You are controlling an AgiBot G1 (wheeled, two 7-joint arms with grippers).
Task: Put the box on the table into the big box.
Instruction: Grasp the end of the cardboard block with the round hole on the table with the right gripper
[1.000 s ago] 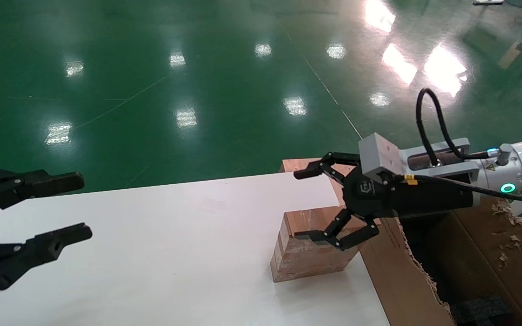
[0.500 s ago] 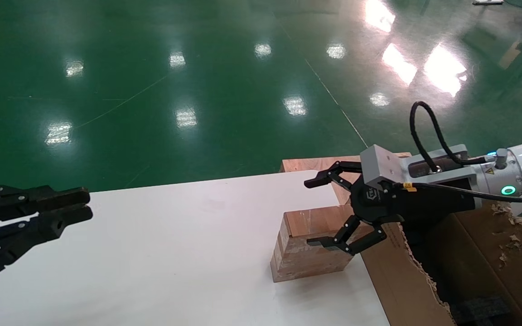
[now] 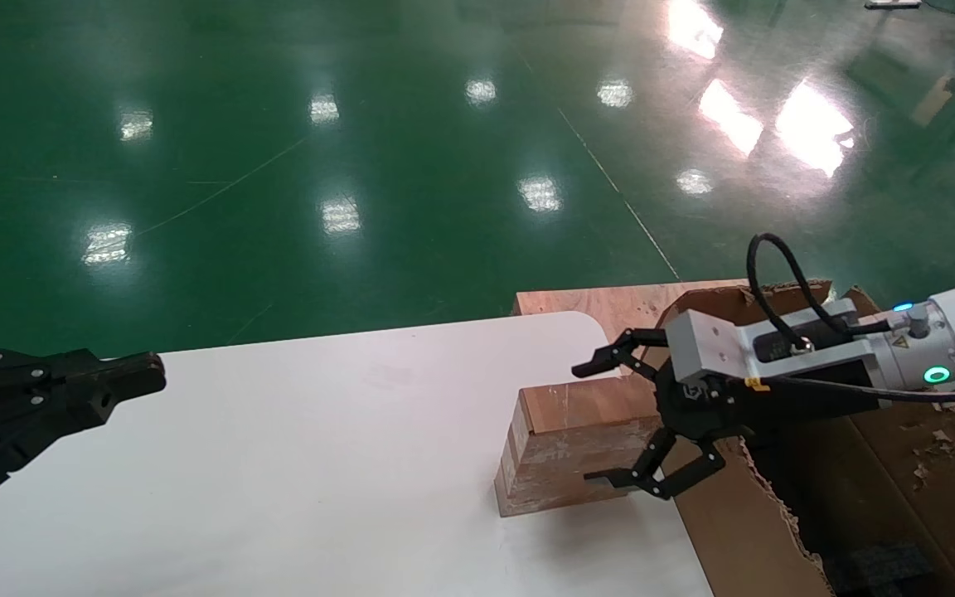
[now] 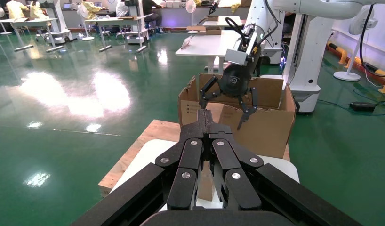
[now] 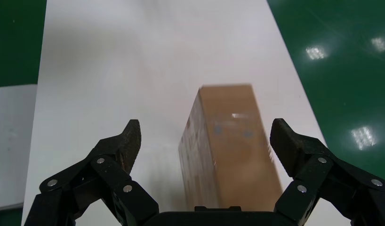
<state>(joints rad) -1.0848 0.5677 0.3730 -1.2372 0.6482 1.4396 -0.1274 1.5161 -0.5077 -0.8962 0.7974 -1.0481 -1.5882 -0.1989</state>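
The small brown box (image 3: 556, 464) lies on the white table (image 3: 320, 464), close to its right edge and beside the big box (image 3: 734, 514). My right gripper (image 3: 589, 423) is open and reaches from over the big box, with one finger beyond the small box and one in front of it. In the right wrist view the box (image 5: 230, 141) lies between the spread fingertips (image 5: 132, 134) of the right gripper (image 5: 205, 129), with a gap on each side. My left gripper (image 3: 146, 375) is shut and empty over the table's left side; it also shows in its own wrist view (image 4: 204, 115).
A pale plywood board (image 3: 585, 298) lies under the big box behind the table's far right corner. Black foam (image 3: 884, 568) lies inside the big box, whose edge is ragged. The green floor surrounds the table. The left wrist view shows the big box (image 4: 270, 132) and the right gripper (image 4: 221, 115) farther off.
My left gripper has gone from wide open to shut. My right gripper has dropped lower and drawn back a little, so its open fingers now straddle the small box. The box has not moved.
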